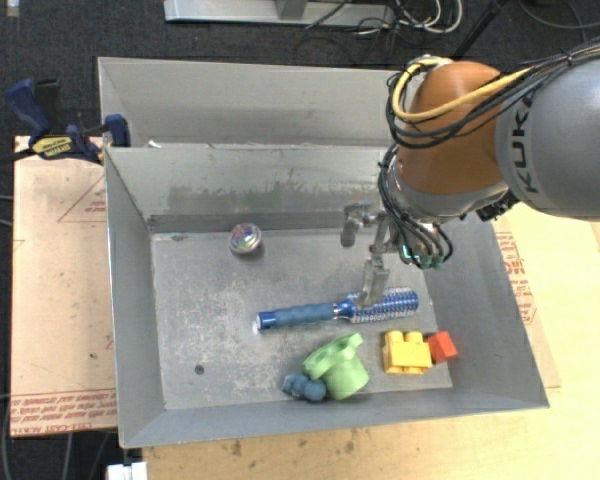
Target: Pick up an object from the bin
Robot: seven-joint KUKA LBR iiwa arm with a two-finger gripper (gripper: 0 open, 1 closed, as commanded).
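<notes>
Right below me I've got a blue brush [300,316]; it lies flat on the floor of the bin [200,298], towards the front and middle; the smooth dark-blue handle points left; the bristled head, blue with pale bristles, sits at the right; the whole length runs nearly level across, the head end a touch higher.
</notes>
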